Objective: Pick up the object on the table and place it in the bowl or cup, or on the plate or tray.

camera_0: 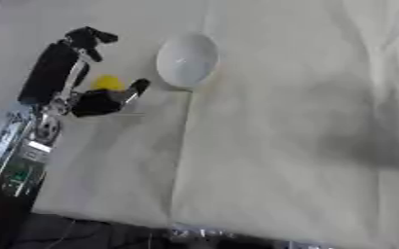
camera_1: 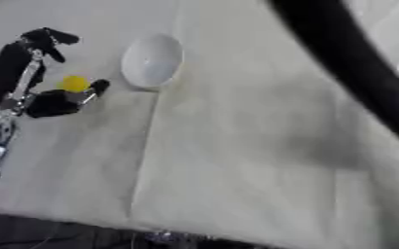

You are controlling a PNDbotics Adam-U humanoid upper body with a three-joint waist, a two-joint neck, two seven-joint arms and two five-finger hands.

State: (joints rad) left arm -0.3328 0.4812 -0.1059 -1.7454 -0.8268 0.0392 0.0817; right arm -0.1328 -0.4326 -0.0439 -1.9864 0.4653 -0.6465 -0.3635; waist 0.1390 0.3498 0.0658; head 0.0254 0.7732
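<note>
Pale cloth carries a white bowl (camera_0: 187, 59); beside it, the left hand (camera_0: 83, 80), fingers spread wide around the yellow object (camera_1: 74, 83), should close squarely before lifting.

yellow object (camera_1: 74, 83) — white bowl (camera_0: 187, 60) — black left hand (camera_0: 83, 73)

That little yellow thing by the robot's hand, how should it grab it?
The yellow object looks small and rounded, with no handle, so probably any pinch across its middle works. The left hand already sits beside it, thumb below and fingers above, so closing from that left side seems easiest, away from the white bowl.
</note>
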